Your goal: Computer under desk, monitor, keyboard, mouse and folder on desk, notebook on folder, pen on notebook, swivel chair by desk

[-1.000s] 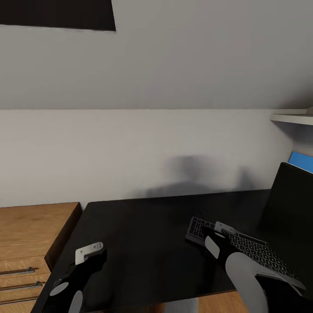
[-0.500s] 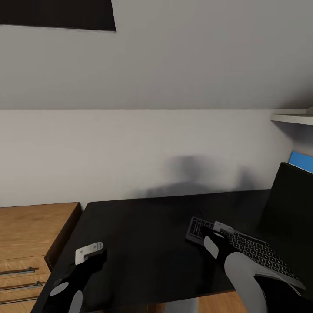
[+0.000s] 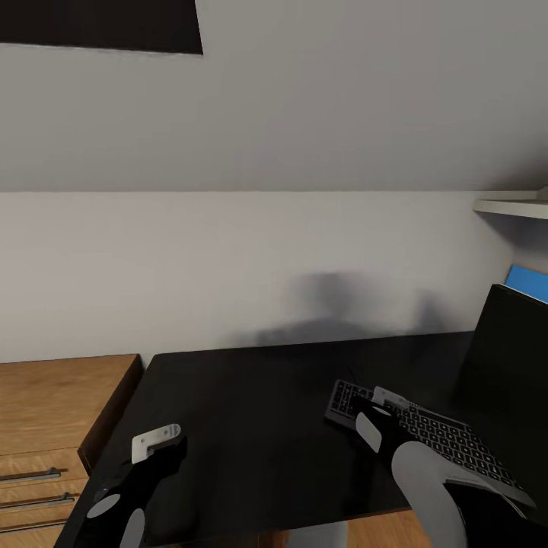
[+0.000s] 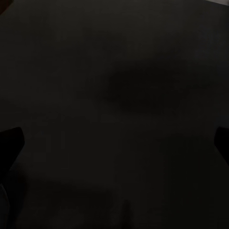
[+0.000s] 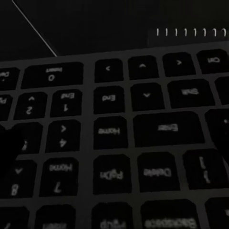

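The black desk (image 3: pixel 251 411) spreads in front of me. At its right end the black keyboard (image 3: pixel 449 438) lies flat, just in front of the dark monitor (image 3: pixel 510 365). My right gripper (image 3: pixel 377 411) hovers over the keyboard's left end, and the right wrist view has the keys (image 5: pixel 119 133) very close, with one dark fingertip (image 5: pixel 9 148) at the picture's edge; the jaws are open, holding nothing. My left gripper (image 3: pixel 156 441) hangs low over the desk's near left corner, open, with the bare black top (image 4: pixel 114 95) between its spread fingertips (image 4: pixel 9 143).
A light wooden drawer unit (image 3: pixel 53 411) adjoins the desk on the left. A white wall runs behind, with a white shelf (image 3: pixel 510 205) at upper right and a blue panel (image 3: pixel 529 281) behind the monitor. A dark rectangle (image 3: pixel 99 23) hangs at top left.
My right gripper has crept very slightly to the left over the keyboard. The left arm and the things on the desk have stayed put.
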Robot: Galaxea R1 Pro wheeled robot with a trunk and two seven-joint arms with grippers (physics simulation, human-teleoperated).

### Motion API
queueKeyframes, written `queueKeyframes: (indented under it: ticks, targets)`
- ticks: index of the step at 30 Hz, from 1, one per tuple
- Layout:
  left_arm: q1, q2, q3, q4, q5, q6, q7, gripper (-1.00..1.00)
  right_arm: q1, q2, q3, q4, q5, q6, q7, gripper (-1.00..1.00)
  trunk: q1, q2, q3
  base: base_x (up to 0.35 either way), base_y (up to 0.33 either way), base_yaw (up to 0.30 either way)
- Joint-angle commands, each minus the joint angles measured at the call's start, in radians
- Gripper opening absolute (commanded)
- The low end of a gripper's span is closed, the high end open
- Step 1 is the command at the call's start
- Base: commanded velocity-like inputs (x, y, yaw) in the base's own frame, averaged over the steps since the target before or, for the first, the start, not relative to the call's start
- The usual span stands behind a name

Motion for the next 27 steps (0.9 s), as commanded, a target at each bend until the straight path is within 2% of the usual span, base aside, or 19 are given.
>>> queueKeyframes:
  ticks: [1, 27]
  targets:
    - [-0.001, -0.001, 0.000, -0.001, 0.011, 0.004, 0.007, 1.00, -0.001, 0.001, -0.003, -0.001, -0.006, -0.002, -0.002, 1.00, 0.000, -0.001, -0.001, 0.000, 0.000, 0.000]
    - [-0.001, 0.000, 0.001, -0.001, 0.011, 0.004, 0.007, 1.00, -0.001, -0.001, -0.003, -0.003, -0.006, -0.002, -0.002, 1.00, 0.000, -0.001, -0.001, 0.000, 0.000, 0.000]
